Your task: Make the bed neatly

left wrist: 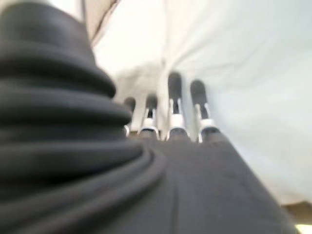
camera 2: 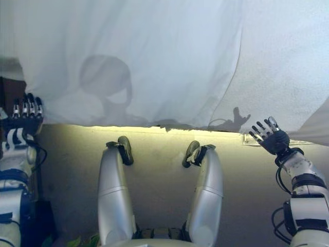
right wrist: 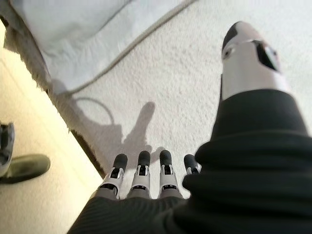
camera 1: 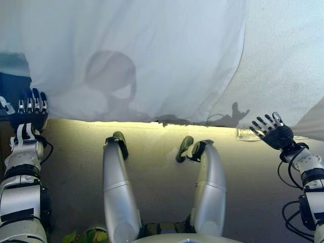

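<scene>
A pale smooth sheet lies over the left and middle of the bed, its slanted right edge running down to the bed's near edge. To the right the textured white mattress cover is bare. My left hand is at the sheet's near left corner, fingers straight and pointing at the sheet; it also shows in the left wrist view. My right hand hovers open with spread fingers just off the bed's near edge at the right, holding nothing; the right wrist view shows its fingers straight above the mattress cover.
The bed's near edge runs across the view in front of me, with yellowish floor below it. A dark blue object stands at the far left by the bed. A long pale strip lies on the floor along the bed's near edge, behind my right hand.
</scene>
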`<state>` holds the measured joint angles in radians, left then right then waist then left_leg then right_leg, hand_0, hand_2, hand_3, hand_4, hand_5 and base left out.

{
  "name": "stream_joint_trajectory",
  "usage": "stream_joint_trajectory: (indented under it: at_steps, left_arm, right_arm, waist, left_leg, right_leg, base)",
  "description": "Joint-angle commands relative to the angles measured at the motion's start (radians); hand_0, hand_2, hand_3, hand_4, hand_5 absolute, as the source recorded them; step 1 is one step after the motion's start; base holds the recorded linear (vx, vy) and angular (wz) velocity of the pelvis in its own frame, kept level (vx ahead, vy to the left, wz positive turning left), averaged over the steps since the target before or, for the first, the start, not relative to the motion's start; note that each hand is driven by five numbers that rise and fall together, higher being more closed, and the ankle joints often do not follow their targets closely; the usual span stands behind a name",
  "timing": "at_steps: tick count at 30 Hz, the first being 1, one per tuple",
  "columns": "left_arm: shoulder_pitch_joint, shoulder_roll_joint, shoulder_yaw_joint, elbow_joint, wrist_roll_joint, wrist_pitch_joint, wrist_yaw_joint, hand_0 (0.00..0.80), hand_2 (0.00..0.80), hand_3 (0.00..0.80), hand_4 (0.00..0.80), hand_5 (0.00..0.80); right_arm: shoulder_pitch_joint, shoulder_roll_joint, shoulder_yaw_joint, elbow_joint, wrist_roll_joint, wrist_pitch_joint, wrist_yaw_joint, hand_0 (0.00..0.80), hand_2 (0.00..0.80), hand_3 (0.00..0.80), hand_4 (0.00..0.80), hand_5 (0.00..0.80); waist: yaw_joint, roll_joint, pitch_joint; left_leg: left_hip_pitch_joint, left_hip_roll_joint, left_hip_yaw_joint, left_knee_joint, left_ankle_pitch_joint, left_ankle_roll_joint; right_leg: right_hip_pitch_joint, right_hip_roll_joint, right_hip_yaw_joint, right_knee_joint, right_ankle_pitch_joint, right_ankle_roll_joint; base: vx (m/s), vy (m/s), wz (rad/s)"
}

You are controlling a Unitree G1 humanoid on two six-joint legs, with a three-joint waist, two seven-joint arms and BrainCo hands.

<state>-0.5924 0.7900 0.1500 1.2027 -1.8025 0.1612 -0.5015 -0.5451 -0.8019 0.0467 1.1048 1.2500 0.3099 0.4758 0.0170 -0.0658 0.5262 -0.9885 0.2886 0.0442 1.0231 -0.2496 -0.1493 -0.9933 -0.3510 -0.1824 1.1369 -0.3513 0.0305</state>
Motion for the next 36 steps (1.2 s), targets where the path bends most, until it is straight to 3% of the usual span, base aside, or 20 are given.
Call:
stream_joint_trajectory:
  at_steps: [1, 9, 14, 22, 26, 29, 33, 36]
  left_arm:
    - [0.024, 0.008, 0.05, 0.056, -0.034, 0.004, -0.037, 0.0, 0.0, 0.0, 0.0, 0.0]
    - [0.149, -0.024, 0.123, 0.098, 0.035, 0.062, -0.089, 0.0, 0.0, 0.0, 0.0, 0.0]
    - [0.239, -0.069, 0.155, 0.059, 0.099, 0.032, -0.14, 0.0, 0.0, 0.0, 0.0, 0.0]
    - [0.357, -0.206, 0.083, -0.065, 0.281, 0.028, -0.229, 0.0, 0.0, 0.0, 0.0, 0.0]
    - [0.422, -0.274, 0.052, -0.087, 0.372, 0.017, -0.172, 0.0, 0.0, 0.0, 0.0, 0.0]
    - [0.476, -0.339, 0.065, -0.05, 0.389, -0.006, -0.076, 0.0, 0.0, 0.0, 0.0, 0.0]
    - [0.516, -0.471, 0.047, 0.067, 0.534, -0.103, 0.041, 0.0, 0.0, 0.0, 0.0, 0.0]
    - [0.536, -0.523, 0.024, 0.134, 0.748, -0.146, 0.164, 0.0, 0.0, 0.0, 0.0, 0.0]
  right_arm:
    - [0.0, -0.073, -0.041, 0.05, 0.049, -0.036, 0.04, 0.0, 0.0, 0.0, 0.0, 0.0]
    - [0.072, -0.04, -0.061, 0.038, 0.062, -0.036, 0.041, 0.0, 0.0, 0.0, 0.0, 0.0]
    - [0.17, 0.036, -0.091, 0.013, 0.043, -0.055, 0.039, 0.0, 0.0, 0.0, 0.0, 0.0]
    - [0.294, 0.155, -0.12, 0.014, -0.025, -0.068, 0.069, 0.0, 0.0, 0.0, 0.0, 0.0]
    - [0.347, 0.226, -0.124, 0.048, -0.114, -0.091, 0.099, 0.0, 0.0, 0.0, 0.0, 0.0]
    - [0.389, 0.298, -0.113, 0.071, -0.222, -0.129, 0.095, 0.0, 0.0, 0.0, 0.0, 0.0]
    - [0.44, 0.411, -0.097, 0.124, -0.352, -0.176, 0.045, 0.0, 0.0, 0.0, 0.0, 0.0]
    - [0.467, 0.485, -0.074, 0.172, -0.38, -0.168, 0.013, 0.0, 0.0, 0.0, 0.0, 0.0]
  waist:
    - [-0.003, 0.05, -0.035]
    - [-0.013, 0.084, -0.104]
    - [-0.011, 0.08, -0.166]
    - [-0.001, 0.073, -0.241]
    - [0.009, 0.071, -0.294]
    - [0.013, 0.067, -0.349]
    - [0.014, 0.057, -0.427]
    - [0.021, 0.049, -0.463]
  left_leg:
    - [0.093, 0.002, 0.076, -0.117, -0.022, -0.018]
    - [0.237, -0.018, 0.103, -0.194, -0.01, -0.019]
    - [0.364, -0.047, 0.125, -0.277, -0.002, -0.004]
    - [0.568, -0.075, 0.157, -0.408, 0.002, 0.023]
    - [0.693, -0.099, 0.169, -0.535, 0.051, 0.035]
    - [0.799, -0.116, 0.191, -0.661, 0.104, 0.037]
    - [0.939, -0.144, 0.2, -0.869, 0.19, 0.043]
    - [0.998, -0.159, 0.205, -1.007, 0.261, 0.051]
  right_leg:
    - [0.098, -0.019, 0.0, -0.12, 0.049, 0.069]
    - [0.231, -0.01, 0.012, -0.183, 0.037, 0.053]
    - [0.354, -0.006, -0.009, -0.263, 0.042, 0.052]
    - [0.57, 0.007, -0.061, -0.418, 0.061, 0.057]
    - [0.694, 0.028, -0.094, -0.552, 0.103, 0.065]
    - [0.806, 0.066, -0.124, -0.698, 0.149, 0.073]
    - [0.956, 0.117, -0.155, -0.905, 0.223, 0.085]
    - [1.017, 0.142, -0.174, -1.034, 0.308, 0.091]
  base:
    - [-0.026, -0.045, 0.0]
    - [0.041, -0.05, -0.01]
    - [0.116, -0.084, 0.05]
    - [0.091, -0.095, 0.04]
    - [0.139, -0.093, 0.01]
    - [0.207, -0.116, -0.01]
    - [0.234, -0.106, -0.01]
    - [0.116, -0.069, 0.02]
